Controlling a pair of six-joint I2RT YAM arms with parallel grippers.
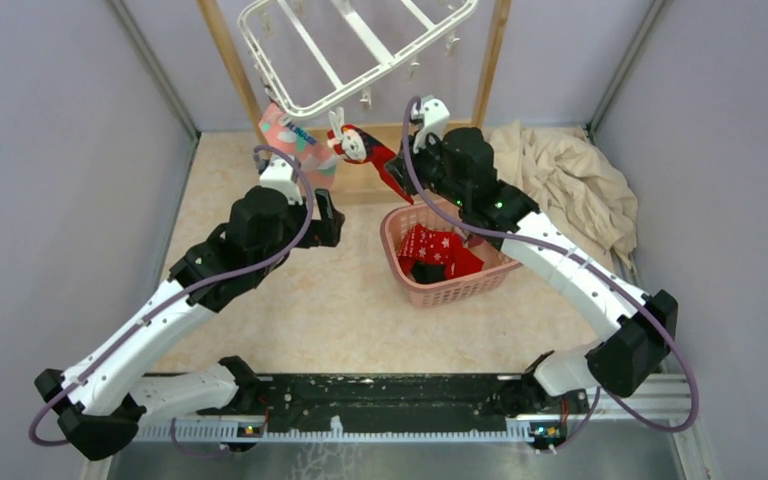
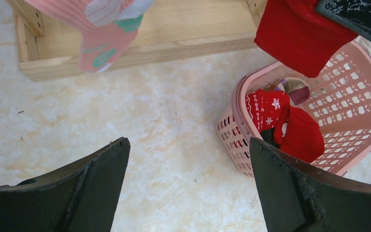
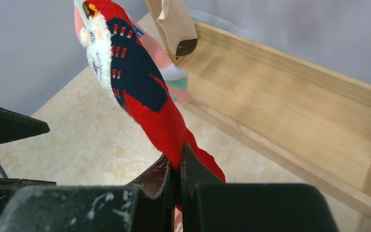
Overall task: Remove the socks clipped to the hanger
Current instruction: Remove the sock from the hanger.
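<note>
The white hanger (image 1: 360, 50) hangs tilted at the top. A pink cartoon sock (image 1: 290, 140) hangs from its front left corner and shows in the left wrist view (image 2: 104, 34). A red sock with a white figure (image 1: 365, 150) hangs from a front clip. My right gripper (image 3: 178, 162) is shut on that red sock (image 3: 140, 92) at its lower end, the sock stretched up toward the clip. In the top view the right gripper (image 1: 400, 165) sits just right of the sock. My left gripper (image 2: 188, 164) is open and empty above the floor, below the pink sock (image 1: 335, 215).
A pink lattice basket (image 1: 400, 275) holds red patterned and black socks (image 1: 440, 250); it shows in the left wrist view (image 2: 348, 96). The wooden post frame (image 1: 360, 180) stands behind. A beige cloth (image 1: 570, 180) lies at the back right.
</note>
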